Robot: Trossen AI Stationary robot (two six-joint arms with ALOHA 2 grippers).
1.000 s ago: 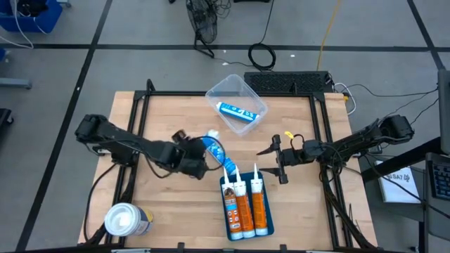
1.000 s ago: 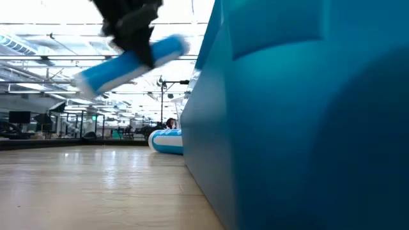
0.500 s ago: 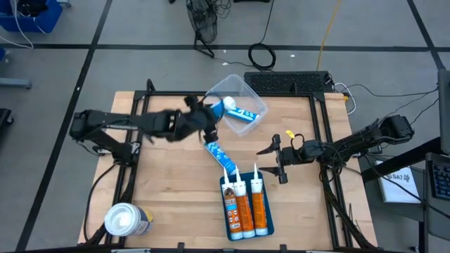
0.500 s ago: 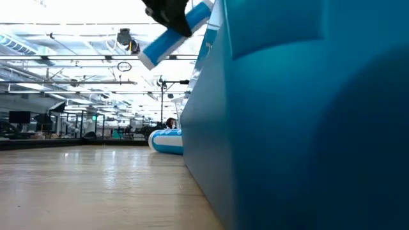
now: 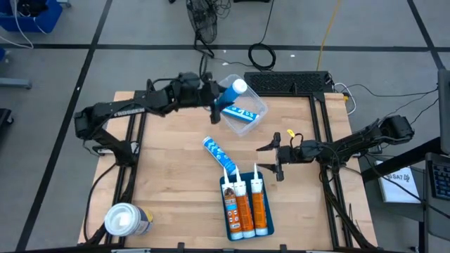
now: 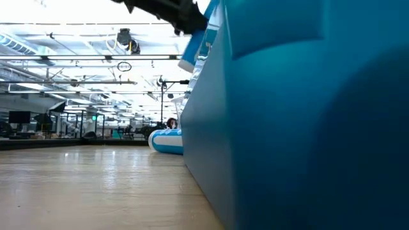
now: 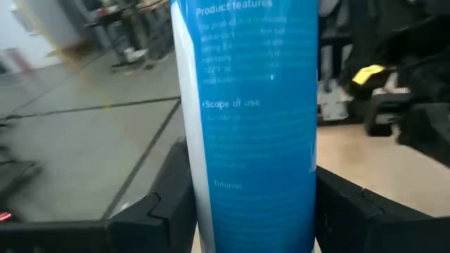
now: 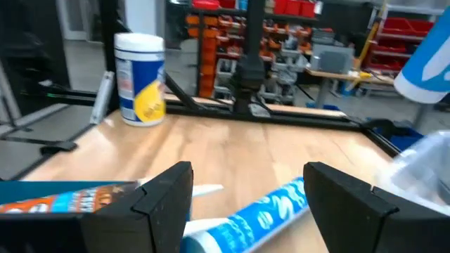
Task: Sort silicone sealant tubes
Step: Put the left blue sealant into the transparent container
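Observation:
My left gripper [image 5: 216,100] is shut on a blue-and-white sealant tube [image 5: 232,93], held in the air over the near-left rim of a clear plastic tub [image 5: 259,105]. A second blue tube [image 5: 238,111] lies inside the tub. A third blue tube [image 5: 215,153] lies on the table, its nozzle toward the blue tray [image 5: 232,235]. Three orange tubes [image 5: 243,205] lie side by side in the tray, nozzles toward the far edge. My right gripper [image 5: 275,156] is open and empty to the right of the tray's far end. My left gripper pinches the blue tube's body [image 7: 246,154] between its two fingers [image 7: 165,214], which lie across it. The arm reaches in from the table's left. The tube is lifted clear and tilted, its round flat end [image 5: 240,86] raised toward the far right; its nozzle is hidden.
A fat white-topped canister [image 5: 125,220] stands at the table's near left corner and also shows in the right wrist view [image 8: 140,77]. In the low view the tray's blue wall [image 6: 294,128] fills the right side. Bare wood [image 5: 169,183] lies left of the tray.
My left gripper has carried the blue tube from the table's middle up and toward the far edge and the right, until it is over the clear tub. The tube has turned, its flat end now pointing far-right. The blue tube on the table has stayed in place.

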